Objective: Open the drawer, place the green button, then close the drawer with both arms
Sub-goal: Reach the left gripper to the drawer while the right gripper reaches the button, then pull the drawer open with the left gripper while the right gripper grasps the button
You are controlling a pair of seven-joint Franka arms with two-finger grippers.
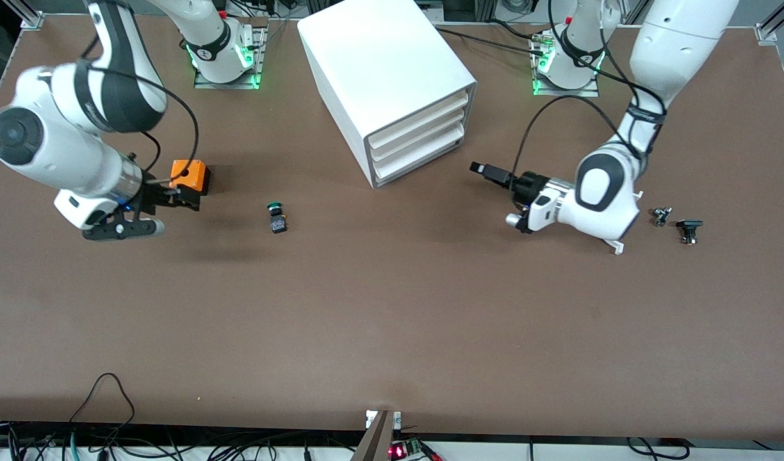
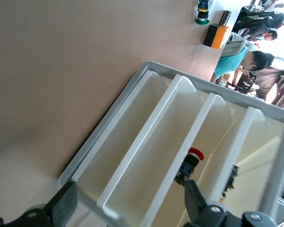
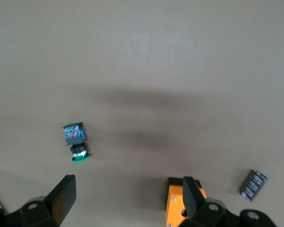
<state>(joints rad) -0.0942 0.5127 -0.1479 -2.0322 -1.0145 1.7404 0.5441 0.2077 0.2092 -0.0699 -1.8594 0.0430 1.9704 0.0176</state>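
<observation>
The white cabinet (image 1: 379,64) stands at the robots' edge of the table. Its lowest drawer (image 1: 421,159) is shut, like the two above it. The green-capped button (image 1: 277,216) lies on the table, nearer to the front camera than the cabinet, toward the right arm's end. My left gripper (image 1: 494,186) is open and empty, just in front of the drawers. In the left wrist view (image 2: 130,208) its fingers straddle the lowest drawer's front (image 2: 130,139). My right gripper (image 1: 155,211) is open and empty above the orange cube (image 1: 190,176). The button also shows in the right wrist view (image 3: 75,142).
The orange cube (image 3: 177,208) is well below the right fingers (image 3: 191,196). A small black cylinder (image 3: 252,185) lies near it. Two small black parts (image 1: 661,216) (image 1: 688,229) lie by the left arm. A red-capped part (image 2: 195,154) shows at an upper drawer.
</observation>
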